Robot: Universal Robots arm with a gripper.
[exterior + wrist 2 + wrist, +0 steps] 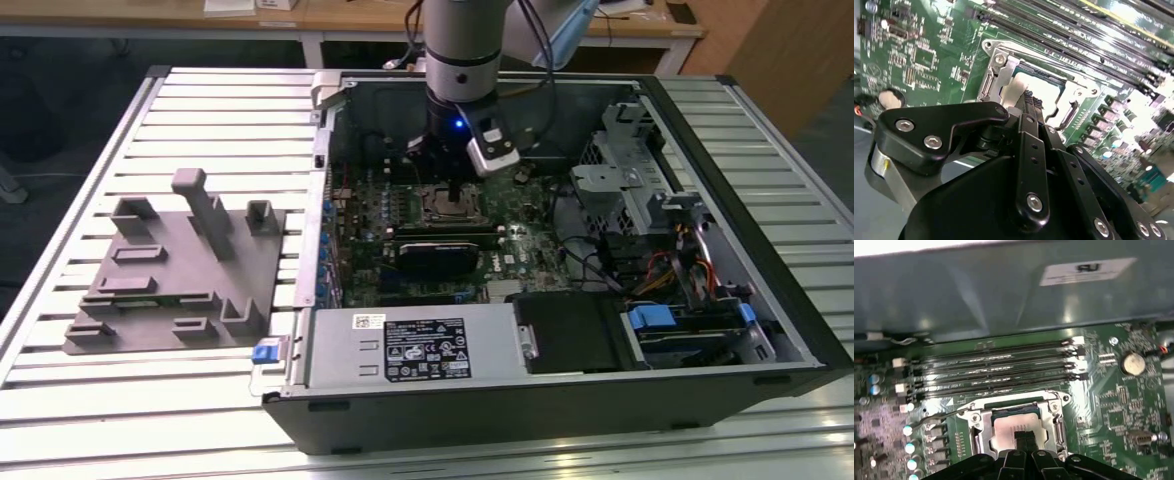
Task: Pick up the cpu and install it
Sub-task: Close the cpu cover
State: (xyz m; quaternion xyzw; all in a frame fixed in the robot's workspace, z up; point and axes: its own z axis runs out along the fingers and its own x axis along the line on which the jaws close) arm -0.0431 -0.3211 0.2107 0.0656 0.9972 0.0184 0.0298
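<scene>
The cpu is lying in the socket on the motherboard. The hand is poised right at it, fingertips pressed together, gripping nothing. A gray fixture tray is sitting on the bench, at the exterior view's left.

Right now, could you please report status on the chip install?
Gripper shut, tips over the chip. Chip flat in the socket. Nothing seen in between.

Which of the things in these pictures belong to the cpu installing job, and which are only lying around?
Belong to the job: cpu, inside the socket frame; gripper, shut, just over the cpu.
Only lying around: gray fixture tray; memory slots; coin battery; power supply.
</scene>
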